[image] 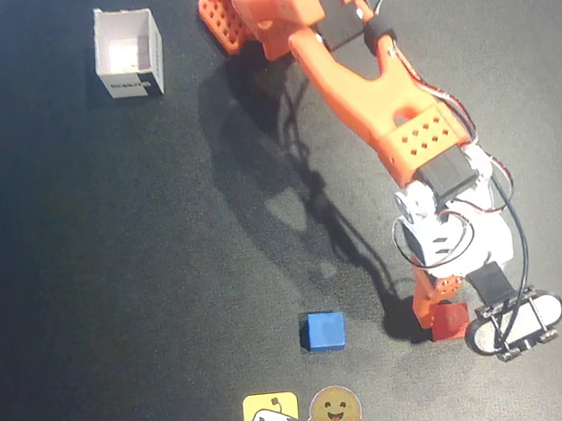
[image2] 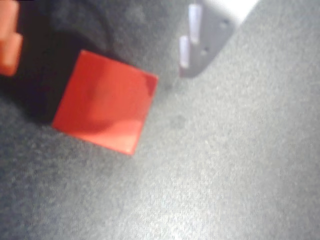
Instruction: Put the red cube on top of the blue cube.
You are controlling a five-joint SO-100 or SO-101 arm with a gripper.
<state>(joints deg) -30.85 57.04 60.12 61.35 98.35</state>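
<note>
1. Overhead view: orange arm (image: 369, 91) reaches from its base at top centre down toward the lower right of the dark table (image: 118, 288).
2. Gripper (image: 451, 315) sits low at the lower right, right over the red cube (image: 450, 323); only part of the cube shows under the orange finger.
3. Wrist view: red cube (image2: 105, 102) lies flat on the table (image2: 225, 175), turned at an angle, between an orange finger (image2: 9, 47) at the left edge and a white finger (image2: 200, 45) at the top.
4. Jaws spread apart, one on each side of the cube. White finger clearly off the cube, gap visible. Whether the orange finger touches it, cannot tell. Cube not clamped.
5. Blue cube (image: 323, 331) rests on the table left of the red cube in the overhead view, near it but apart, nothing on top.
6. White open-topped box (image: 128, 54) at upper left, well apart from both cubes.
7. Two stickers at the bottom edge below the blue cube: yellow one (image: 272, 419), brown smiling one (image: 333, 413).
</note>
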